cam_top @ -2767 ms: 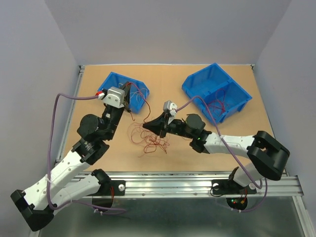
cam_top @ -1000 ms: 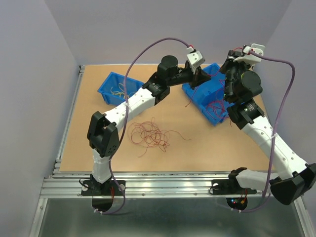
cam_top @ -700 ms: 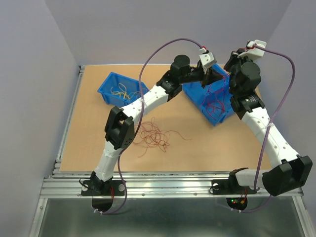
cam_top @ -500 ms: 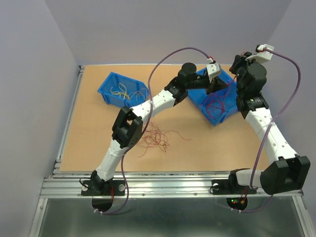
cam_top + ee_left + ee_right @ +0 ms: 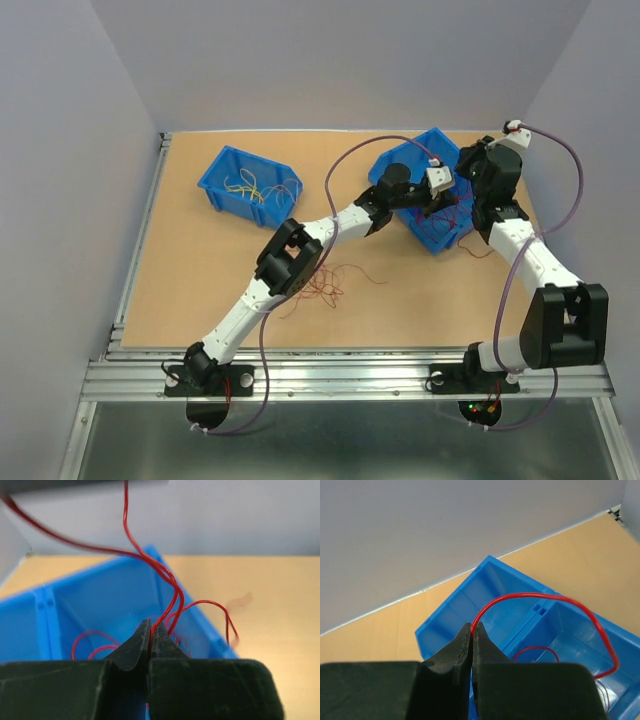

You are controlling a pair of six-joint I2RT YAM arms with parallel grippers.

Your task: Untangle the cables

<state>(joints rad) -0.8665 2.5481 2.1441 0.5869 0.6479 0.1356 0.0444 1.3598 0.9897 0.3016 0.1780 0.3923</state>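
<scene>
Both grippers hang over the large blue bin (image 5: pixel 408 160) at the back right. My left gripper (image 5: pixel 428 203) is shut on a thin red cable (image 5: pixel 176 592), which rises from its tips (image 5: pixel 151 625) and loops above the bin (image 5: pixel 100 600). Close beside it, my right gripper (image 5: pixel 464 150) is shut on a red cable (image 5: pixel 540 597) too; from its tips (image 5: pixel 472 626) the cable arcs over the bin (image 5: pixel 490 587) and down inside. Loose red cables (image 5: pixel 447 215) lie in the bin. A tangle of dark red and orange cables (image 5: pixel 328 286) rests mid-table, partly hidden by my left arm.
A smaller blue bin (image 5: pixel 218 178) at the back left holds yellow cables (image 5: pixel 247 185). My left arm (image 5: pixel 290 258) stretches diagonally across the middle of the table. Purple arm cables (image 5: pixel 560 160) loop above both wrists. Grey walls close in the table.
The left gripper has come down, and both grippers have come closer together over the right bin, bringing the red cables with them. The left arm has reached further right. Both stayed shut.
</scene>
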